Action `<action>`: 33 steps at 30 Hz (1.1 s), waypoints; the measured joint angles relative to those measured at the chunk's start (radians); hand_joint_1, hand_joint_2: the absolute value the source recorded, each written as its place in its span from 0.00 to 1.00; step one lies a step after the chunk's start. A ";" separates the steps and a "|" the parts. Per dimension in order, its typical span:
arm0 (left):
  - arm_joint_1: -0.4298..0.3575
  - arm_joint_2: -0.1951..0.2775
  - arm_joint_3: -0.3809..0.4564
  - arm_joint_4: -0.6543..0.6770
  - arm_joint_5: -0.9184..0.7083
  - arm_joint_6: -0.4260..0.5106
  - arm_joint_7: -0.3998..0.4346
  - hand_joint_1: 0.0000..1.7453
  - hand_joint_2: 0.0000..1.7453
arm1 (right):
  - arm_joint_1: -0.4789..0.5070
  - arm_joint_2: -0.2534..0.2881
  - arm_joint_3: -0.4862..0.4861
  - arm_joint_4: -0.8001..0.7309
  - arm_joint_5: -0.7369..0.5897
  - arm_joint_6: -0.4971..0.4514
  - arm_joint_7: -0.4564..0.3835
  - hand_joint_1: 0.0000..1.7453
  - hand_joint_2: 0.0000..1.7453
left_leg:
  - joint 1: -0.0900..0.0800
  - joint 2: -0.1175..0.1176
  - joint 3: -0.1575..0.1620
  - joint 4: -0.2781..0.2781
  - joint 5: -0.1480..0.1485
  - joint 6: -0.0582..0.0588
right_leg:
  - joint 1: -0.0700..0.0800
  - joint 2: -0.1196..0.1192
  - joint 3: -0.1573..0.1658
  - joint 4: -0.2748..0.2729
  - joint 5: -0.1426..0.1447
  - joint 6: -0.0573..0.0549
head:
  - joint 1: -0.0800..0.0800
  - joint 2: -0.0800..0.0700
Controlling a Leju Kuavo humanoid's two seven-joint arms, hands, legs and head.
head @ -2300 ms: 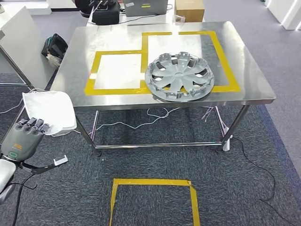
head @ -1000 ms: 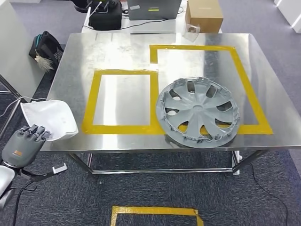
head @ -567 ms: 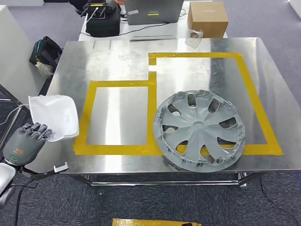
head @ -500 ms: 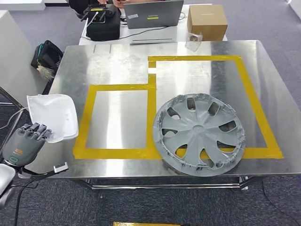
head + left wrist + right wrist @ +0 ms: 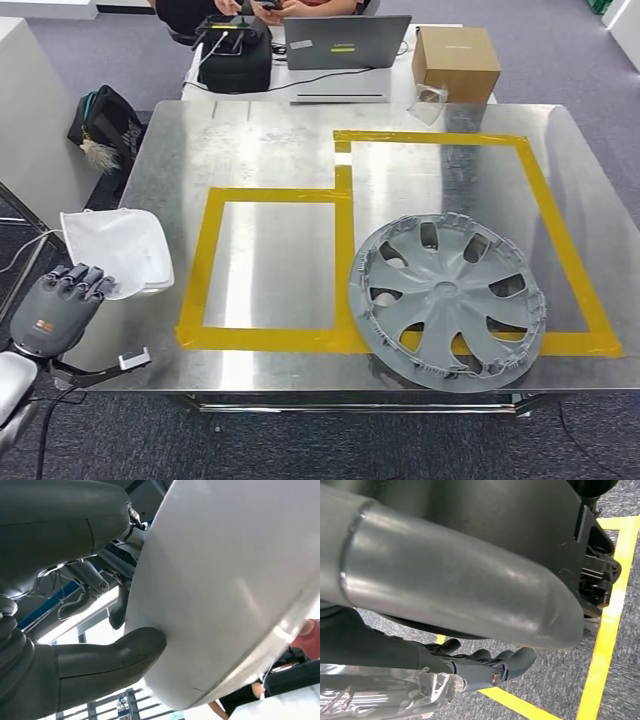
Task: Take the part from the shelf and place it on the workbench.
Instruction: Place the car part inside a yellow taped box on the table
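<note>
Carrying the white part (image 5: 117,250) in our left robot hand (image 5: 56,305), we stand at the near left edge of the table (image 5: 264,130). The fingers clamp its near rim, and the left wrist view shows the thumb (image 5: 109,662) pressed against its smooth underside, so it rides level, clear of the steel top. We judge the smaller yellow-taped square (image 5: 268,265) to be its spot, since the grey wheel cover (image 5: 449,300) already lies across the near edge of the larger taped frame beside it. Our right robot hand (image 5: 497,667) hangs low over the carpet, fingers loosely apart, holding nothing. Next we would reach forward and rightward over the tape, then lower.
</note>
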 joint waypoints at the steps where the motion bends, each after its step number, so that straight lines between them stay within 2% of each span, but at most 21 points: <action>1: -0.001 0.001 -0.001 -0.001 0.000 0.000 0.005 1.00 1.00 | -0.001 0.000 0.000 0.000 0.000 0.000 0.000 0.00 0.00 | 0.000 0.000 0.000 0.000 0.000 0.000 | 0.000 -0.001 0.001 -0.001 0.002 0.002 | 0.000 0.000; 6: -0.018 0.026 -0.024 -0.002 0.000 0.000 0.046 1.00 1.00 | -0.005 0.000 0.002 0.000 0.001 -0.001 0.000 0.00 0.00 | -0.006 0.000 0.001 0.002 -0.003 0.010 | -0.004 -0.005 0.003 -0.009 0.003 0.009 | 0.000 0.000; 10: -0.031 0.047 -0.052 -0.007 0.000 0.000 0.048 1.00 1.00 | -0.006 0.000 0.003 0.000 0.002 0.000 0.000 0.00 0.00 | -0.010 0.001 0.001 0.003 -0.003 0.012 | -0.008 -0.005 0.003 -0.011 0.000 0.027 | -0.001 0.000; 13: -0.036 0.058 -0.068 -0.017 0.000 0.000 0.026 1.00 1.00 | -0.007 0.000 0.003 0.000 0.003 0.001 -0.001 0.00 0.00 | -0.009 0.002 0.002 0.003 -0.002 0.014 | -0.008 -0.005 0.002 -0.010 -0.001 0.029 | -0.001 0.000; 18: -0.034 0.070 -0.084 -0.056 0.025 0.000 -0.099 1.00 1.00 | -0.009 0.000 0.009 0.000 0.005 0.002 -0.002 0.00 0.00 | -0.007 0.002 0.003 0.003 0.000 0.015 | -0.006 -0.005 0.000 -0.004 -0.001 0.029 | -0.001 0.000; 24: -0.014 0.066 -0.068 -0.097 0.150 0.000 -0.344 1.00 1.00 | -0.015 0.000 0.019 0.000 0.009 0.006 -0.002 0.00 0.00 | -0.007 0.002 0.004 0.002 0.002 0.013 | -0.006 -0.005 -0.002 0.001 -0.001 0.029 | -0.001 0.000; 33: 0.000 0.057 -0.039 -0.117 0.223 0.000 -0.449 1.00 1.00 | -0.024 0.000 0.023 0.000 0.011 0.010 -0.002 0.00 0.00 | -0.007 0.002 0.005 0.002 0.004 0.012 | -0.006 -0.005 -0.002 0.003 -0.001 0.028 | -0.001 0.000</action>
